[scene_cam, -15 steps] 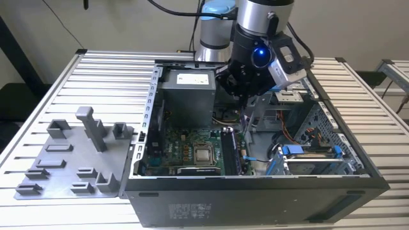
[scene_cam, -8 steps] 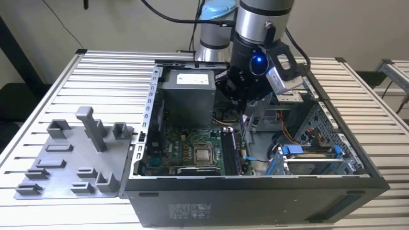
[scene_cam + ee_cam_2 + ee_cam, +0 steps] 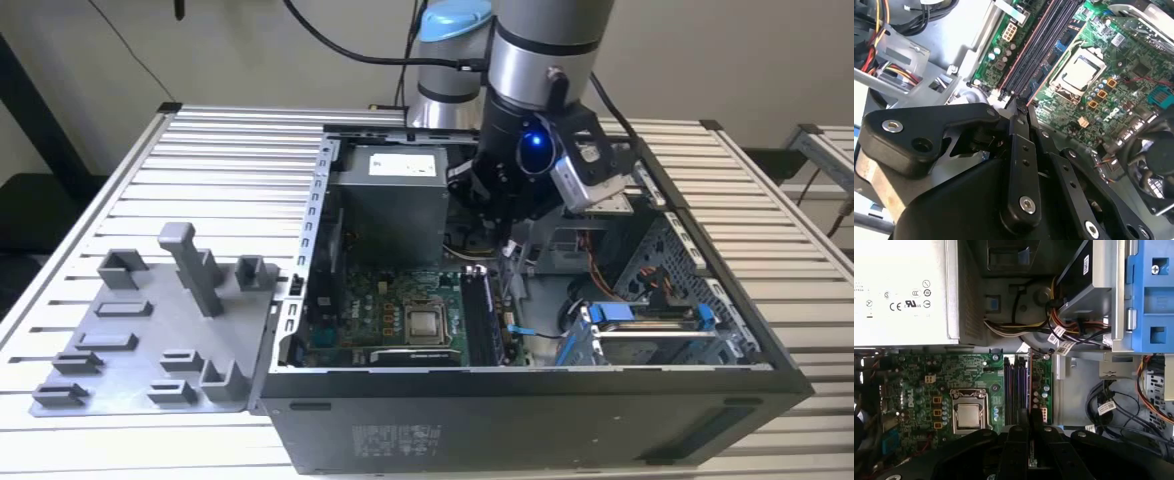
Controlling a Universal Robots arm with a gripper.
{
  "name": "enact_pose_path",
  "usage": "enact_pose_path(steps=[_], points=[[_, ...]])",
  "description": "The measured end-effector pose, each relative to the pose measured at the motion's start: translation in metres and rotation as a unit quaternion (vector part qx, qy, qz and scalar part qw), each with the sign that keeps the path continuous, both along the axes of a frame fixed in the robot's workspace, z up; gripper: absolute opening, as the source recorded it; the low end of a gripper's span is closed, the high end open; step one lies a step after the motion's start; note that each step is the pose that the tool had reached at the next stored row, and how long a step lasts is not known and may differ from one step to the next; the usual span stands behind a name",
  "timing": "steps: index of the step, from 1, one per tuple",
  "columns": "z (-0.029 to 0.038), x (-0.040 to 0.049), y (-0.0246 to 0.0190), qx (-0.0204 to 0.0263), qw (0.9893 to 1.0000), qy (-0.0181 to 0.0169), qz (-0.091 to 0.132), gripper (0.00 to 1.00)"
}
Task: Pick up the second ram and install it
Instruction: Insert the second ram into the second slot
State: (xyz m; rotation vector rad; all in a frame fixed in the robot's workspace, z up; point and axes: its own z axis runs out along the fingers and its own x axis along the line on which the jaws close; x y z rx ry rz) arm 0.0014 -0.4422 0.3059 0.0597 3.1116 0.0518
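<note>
My gripper [image 3: 511, 235] hangs inside the open computer case, above the memory slots [image 3: 483, 315] on the green motherboard. In both wrist views the black fingers [image 3: 1023, 430] come together over the end of the slots [image 3: 1015, 390]. The gripper [image 3: 1029, 415] is shut on the second ram [image 3: 1030, 385], which shows edge-on as a thin reddish-dark line running out from the fingertips along the slots. In the second wrist view the gripper [image 3: 1021, 106] tips sit just beside the slots [image 3: 1026, 55], and the ram [image 3: 1046, 65] lies in line with them.
A grey power supply [image 3: 390, 200] stands at the case's far end. The processor socket [image 3: 968, 416] lies beside the slots. A blue drive cage [image 3: 647, 325] and bundled cables [image 3: 1064, 335] are on the other side. A grey rack with upright posts [image 3: 160, 330] sits on the exterior view's left.
</note>
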Motion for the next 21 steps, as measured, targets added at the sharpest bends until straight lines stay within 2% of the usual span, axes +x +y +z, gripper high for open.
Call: enact_pose_path(steps=[4, 8, 12, 14, 15, 21], points=[[-0.0063, -0.0001, -0.0003, -0.0014, 1.0, 0.0, 0.002, 0.14], [-0.0076, -0.0009, -0.005, -0.0016, 1.0, 0.0, 0.006, 0.14], [-0.0116, -0.0023, -0.0093, -0.0009, 0.9999, 0.0, 0.013, 0.14], [-0.014, -0.0049, -0.0145, -0.0007, 0.9999, 0.0, 0.013, 0.14], [-0.0158, -0.0063, -0.0157, -0.0006, 0.9999, 0.0, 0.013, 0.14], [-0.0264, -0.0165, -0.0186, -0.0008, 0.9999, 0.0005, 0.013, 0.14]])
